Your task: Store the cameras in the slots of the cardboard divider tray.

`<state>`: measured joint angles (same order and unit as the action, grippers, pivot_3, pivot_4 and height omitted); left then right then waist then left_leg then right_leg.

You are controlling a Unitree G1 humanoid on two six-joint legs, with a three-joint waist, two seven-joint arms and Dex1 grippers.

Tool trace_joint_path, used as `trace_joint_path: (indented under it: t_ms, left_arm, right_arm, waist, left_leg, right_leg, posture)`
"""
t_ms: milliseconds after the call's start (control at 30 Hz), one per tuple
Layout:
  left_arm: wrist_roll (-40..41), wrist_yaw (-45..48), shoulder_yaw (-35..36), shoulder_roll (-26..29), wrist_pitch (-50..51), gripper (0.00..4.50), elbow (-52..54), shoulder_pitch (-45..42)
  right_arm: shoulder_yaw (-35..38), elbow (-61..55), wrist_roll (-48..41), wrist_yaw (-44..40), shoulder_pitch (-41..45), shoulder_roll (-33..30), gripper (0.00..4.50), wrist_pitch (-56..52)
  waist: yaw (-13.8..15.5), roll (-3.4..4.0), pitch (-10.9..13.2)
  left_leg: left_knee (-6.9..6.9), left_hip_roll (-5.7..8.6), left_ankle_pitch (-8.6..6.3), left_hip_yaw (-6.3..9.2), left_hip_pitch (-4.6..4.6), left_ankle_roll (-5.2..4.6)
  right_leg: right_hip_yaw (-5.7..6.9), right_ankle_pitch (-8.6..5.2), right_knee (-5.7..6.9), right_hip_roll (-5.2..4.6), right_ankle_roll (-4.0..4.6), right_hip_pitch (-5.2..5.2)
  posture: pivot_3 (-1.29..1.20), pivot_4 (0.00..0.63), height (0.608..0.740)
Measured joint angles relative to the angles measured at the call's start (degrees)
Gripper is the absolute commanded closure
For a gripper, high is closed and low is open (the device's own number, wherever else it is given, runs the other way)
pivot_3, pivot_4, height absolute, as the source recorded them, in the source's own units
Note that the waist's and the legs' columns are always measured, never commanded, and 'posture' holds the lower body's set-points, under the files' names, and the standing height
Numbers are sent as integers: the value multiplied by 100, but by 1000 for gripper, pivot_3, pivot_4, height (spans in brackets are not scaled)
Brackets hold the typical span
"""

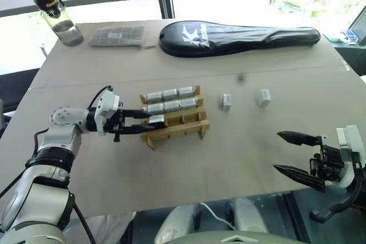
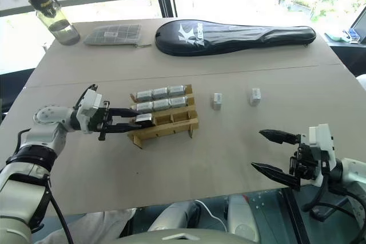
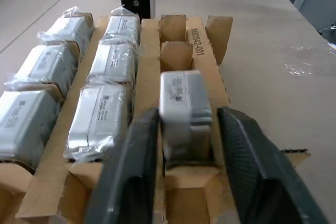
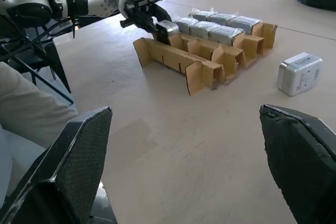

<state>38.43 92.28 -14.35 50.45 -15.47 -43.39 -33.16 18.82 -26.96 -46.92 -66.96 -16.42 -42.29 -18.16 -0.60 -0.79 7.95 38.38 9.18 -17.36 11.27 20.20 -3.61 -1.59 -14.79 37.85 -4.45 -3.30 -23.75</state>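
We're seating a camera [image 3: 184, 111] in the near end slot of the third row of the cardboard divider tray [image 1: 183, 129]; the left gripper [image 1: 150, 122] is straddling it, fingers just apart from its sides, seemingly letting go. Its long axis is lying along the row, like the six stored ones. We're holding the right gripper [image 2: 274, 154] wide open, empty, well apart from the two loose cameras [image 1: 226, 102] beyond the tray.

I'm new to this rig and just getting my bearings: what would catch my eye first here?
The tan cardboard divider tray mid-table, its two far rows filled with wrapped cameras. The left gripper is at the tray's near-left end, its fingers on either side of a camera sitting in a slot. To the tray's right, two loose cameras lie on the table, and the right gripper hangs wide open.
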Motion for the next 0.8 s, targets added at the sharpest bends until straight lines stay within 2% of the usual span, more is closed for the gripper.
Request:
trace_joint_path:
  t_ms: [100,133,300,500,700,800]
  left_arm:
    - [3,2,149,-56,27,200,16,-11]
    - [4,3,175,-56,62,83,19,-12]
    - [115,0,514,11,358,83,352,63]
    - [91,-25,1285,51,777,83,875,193]
    - [56,-205,1850,342,1428,83,2257,1202]
    - [85,-501,2143,390,1794,83,2907,1437]
  right_arm:
    - [-41,1,73,77,61,30,0,0]
    - [-54,4,111,132,96,55,0,-1]
    - [-293,116,704,666,353,252,0,76]
    - [-593,505,1570,1948,1189,681,0,6]
    - [-984,991,2240,3257,1942,1315,0,-376]
    - [-1162,1376,2589,3916,2376,1649,0,-679]
  waist:
    - [7,0,0]
    - [8,0,0]
    - [8,-1,-1]
    - [-7,-1,-1]
    - [-38,3,1]
    - [1,5,2]
  left_leg:
    - [1,0,0,0,0,0]
    - [1,0,0,1,0,0]
    - [1,0,0,0,0,0]
    - [-1,0,0,-3,0,1]
    - [-12,-1,0,-11,0,1]
    - [-8,-2,0,-8,0,2]
  right_leg:
    - [1,0,0,0,0,1]
    - [1,0,1,0,0,0]
    - [1,0,2,0,0,-1]
    - [-1,0,3,2,0,-5]
    - [-10,0,1,5,1,-13]
    - [-7,0,4,5,1,-14]
  posture:
    - [0,150,740]
    - [0,150,740]
    - [0,150,740]
    - [0,150,740]
    - [0,150,740]
    - [0,150,740]
